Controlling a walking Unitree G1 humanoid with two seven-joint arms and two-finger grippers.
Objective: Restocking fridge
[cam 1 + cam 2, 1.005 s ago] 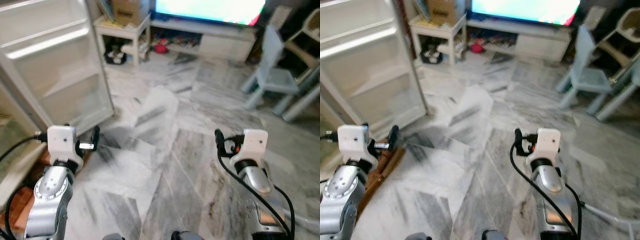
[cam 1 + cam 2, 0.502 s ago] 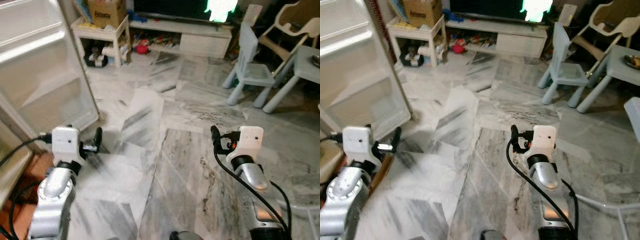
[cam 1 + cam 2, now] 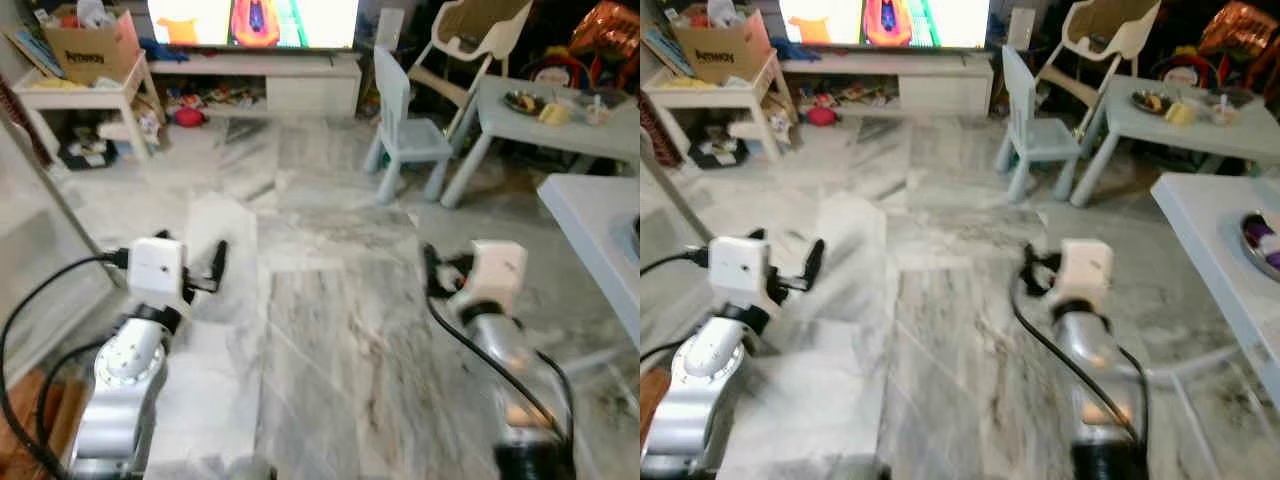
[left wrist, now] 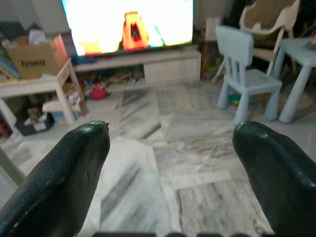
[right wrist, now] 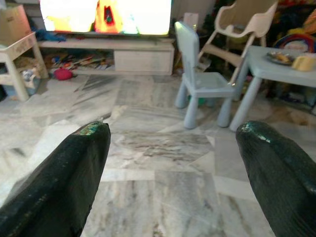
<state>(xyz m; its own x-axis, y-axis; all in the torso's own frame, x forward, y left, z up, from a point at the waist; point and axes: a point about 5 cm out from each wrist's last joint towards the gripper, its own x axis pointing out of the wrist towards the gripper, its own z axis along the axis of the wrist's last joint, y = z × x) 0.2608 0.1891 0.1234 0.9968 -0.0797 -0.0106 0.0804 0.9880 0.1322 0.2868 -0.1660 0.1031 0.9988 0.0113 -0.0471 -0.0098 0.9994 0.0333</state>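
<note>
Both grippers, left gripper (image 4: 170,143) and right gripper (image 5: 173,143), hang wide open and empty; a brown cardboard box (image 3: 88,45) of oddments sits on a white side table (image 3: 75,97).

We see an evenly lit room by soft indoor light, with no hard shadows on the pale marble floor (image 3: 330,330). The television screen (image 4: 129,24) at the far wall is blown out, its whites glaring. The two head views are smeared by motion blur, worst at the near edge, where the right arm (image 3: 505,370) loses its outline. Both wrist views are sharper, and their near black fingertips (image 5: 74,168) are in focus.
</note>
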